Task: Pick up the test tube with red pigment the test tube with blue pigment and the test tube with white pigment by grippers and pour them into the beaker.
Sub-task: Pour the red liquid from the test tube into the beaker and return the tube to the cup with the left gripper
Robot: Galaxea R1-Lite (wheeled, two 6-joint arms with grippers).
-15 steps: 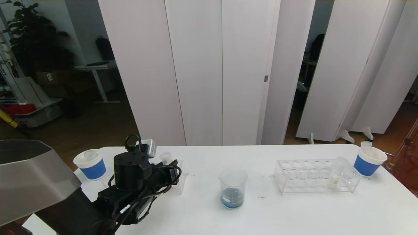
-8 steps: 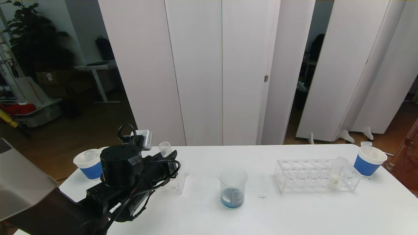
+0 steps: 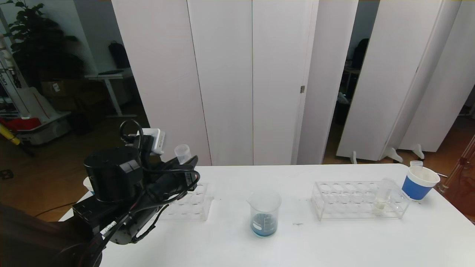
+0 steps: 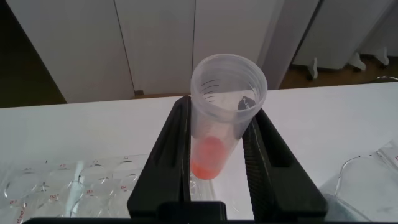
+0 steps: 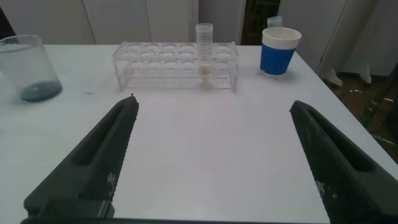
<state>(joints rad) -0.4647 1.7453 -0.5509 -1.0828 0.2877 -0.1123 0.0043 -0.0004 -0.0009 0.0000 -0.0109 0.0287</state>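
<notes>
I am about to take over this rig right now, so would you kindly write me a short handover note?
Left gripper: shut on the red-pigment tube, raised above the left rack.
Right gripper: open, empty, low over the table on the right side.
Beaker: mid-table, blue liquid in the bottom.
White-pigment tube: standing in the right rack.
Done: blue appears poured.
Left: pour the red, then fetch and pour the white.

A white table (image 3: 334, 241) holds two clear plastic racks (image 3: 193, 207) (image 3: 345, 200), one toward each end. A blue paper cup (image 3: 418, 182) stands beside the right-hand rack. White folding panels (image 3: 230, 81) stand behind.
</notes>
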